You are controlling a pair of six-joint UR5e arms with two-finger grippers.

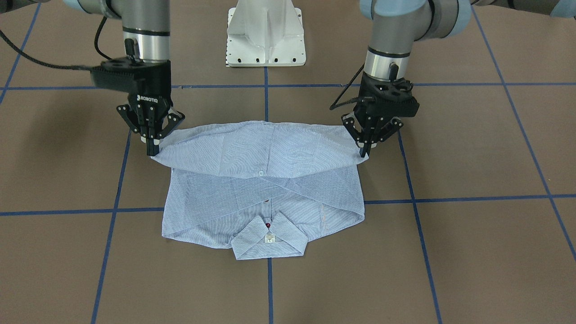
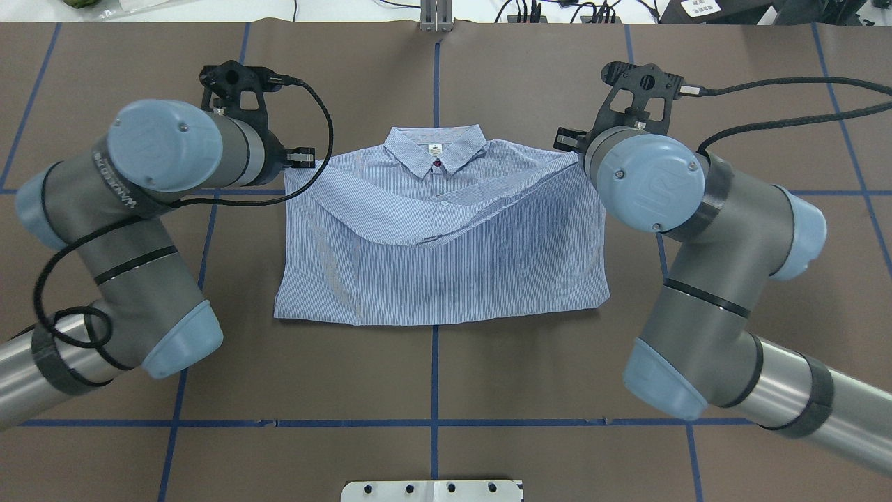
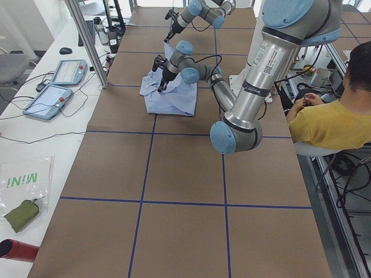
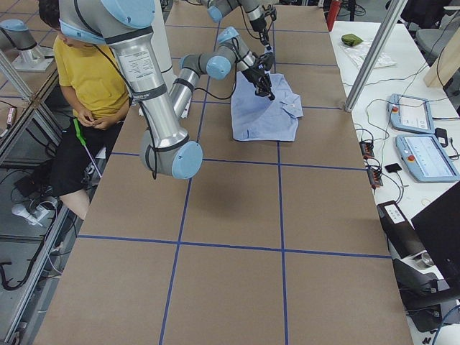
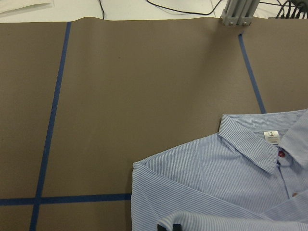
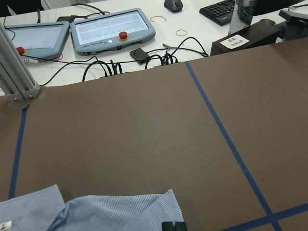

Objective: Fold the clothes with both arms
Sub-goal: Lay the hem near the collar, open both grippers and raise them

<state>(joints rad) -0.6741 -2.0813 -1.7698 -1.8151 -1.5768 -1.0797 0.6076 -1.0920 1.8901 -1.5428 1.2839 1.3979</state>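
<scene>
2 grey tubular arms, the left arm (image 2: 132,230) and the right arm (image 2: 704,293), have pale blue joint caps with small screws. Black cables (image 2: 766,84) trail along them. The left tool (image 1: 365,152) and the right tool (image 1: 152,148) are black and 2-fingered, the right one marked ROBOTIQ in white. The pedestal (image 1: 265,36) is white.

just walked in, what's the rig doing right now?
Mid-fold. The left gripper and the right gripper each pinch one corner of the striped shirt at its hem end, holding that edge raised and draped over the body. The collar end lies flat on the table.
</scene>
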